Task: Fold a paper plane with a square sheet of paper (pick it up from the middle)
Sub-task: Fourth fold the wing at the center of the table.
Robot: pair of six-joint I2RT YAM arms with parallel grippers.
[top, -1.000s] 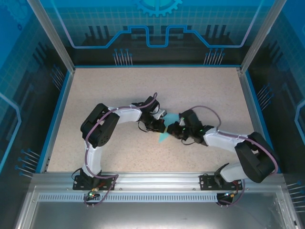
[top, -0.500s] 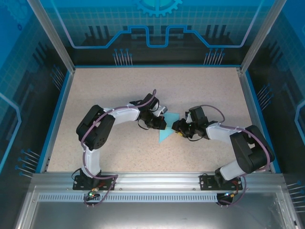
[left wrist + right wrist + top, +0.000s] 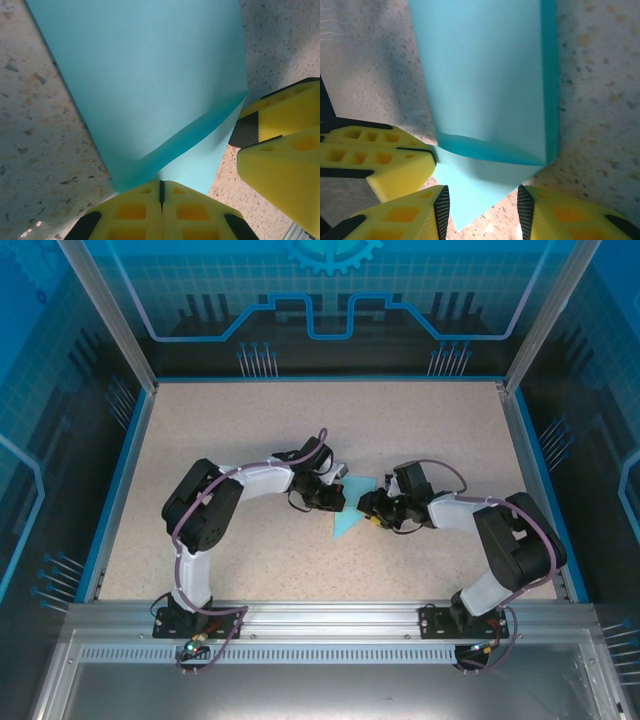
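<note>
Light-blue paper sheet [image 3: 350, 518], already folded to a pointed shape, lay on the table [image 3: 230, 430] near its centre, betw. the two arms. Left gripper [image 3: 161, 186] was pinched on one edge of it, fingers pressed together w/ the paper in the seam. Right gripper [image 3: 482, 207] had its fingers apart, a paper corner lying betw. them, not clamped.

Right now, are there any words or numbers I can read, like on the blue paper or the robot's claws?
No, there are none to read.
The blue paper is plain, with no print.
The yellow left claw and right claw carry no labels.
The back wall has a gear picture and lines, but no letters or numbers.
</note>
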